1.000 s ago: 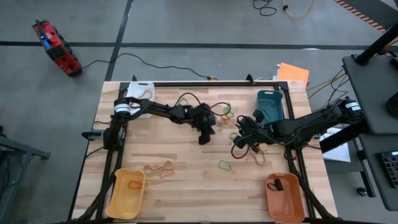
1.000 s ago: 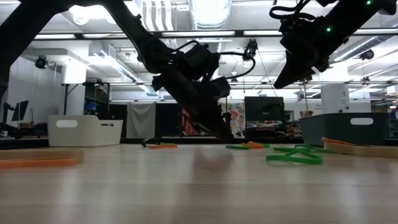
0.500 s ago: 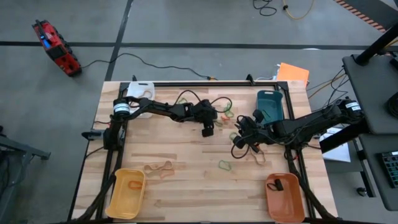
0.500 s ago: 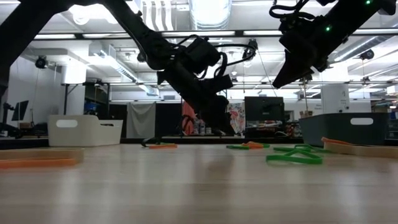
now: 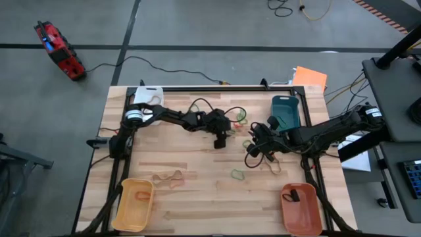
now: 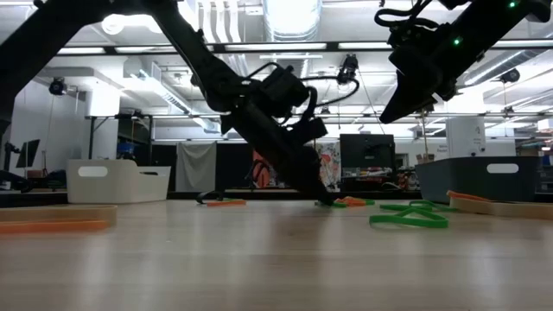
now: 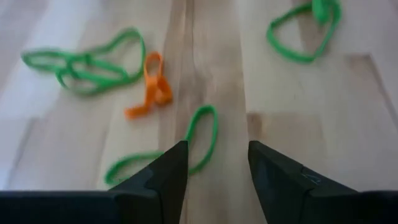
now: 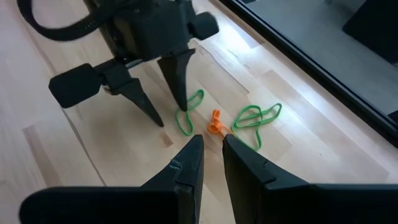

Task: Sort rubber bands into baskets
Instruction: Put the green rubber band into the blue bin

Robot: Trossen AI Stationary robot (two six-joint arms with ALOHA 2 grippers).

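My left gripper (image 5: 221,141) (image 7: 217,165) stands open at mid-table, slanting down, with its fingertips low over the wood (image 6: 327,199). A green rubber band (image 7: 202,134) (image 8: 186,118) lies flat on the table by one of its fingers and partly in the gap. Just beyond lie an orange band (image 7: 152,87) and tangled green bands (image 7: 87,62). My right gripper (image 5: 254,149) (image 8: 211,146) hangs above the table to the right, its fingers a narrow gap apart with nothing between them. The baskets are the white (image 5: 148,96), teal (image 5: 285,112), yellow (image 5: 134,205) and orange (image 5: 301,209) ones. My left gripper has one finger (image 7: 173,171) over the near end of the green band, which lies flat on the wood. Whether the finger touches the band cannot be told.
Tan bands (image 5: 168,178) lie near the yellow basket, and a green band (image 5: 237,174) and a tan one (image 5: 273,164) lie near my right gripper. More green bands (image 5: 239,117) lie toward the far edge. The orange basket holds a black band (image 5: 295,195).
My left gripper has opened. It rose a little, rolled, and came down again slightly farther toward the far right, beside the green band. No band has moved.
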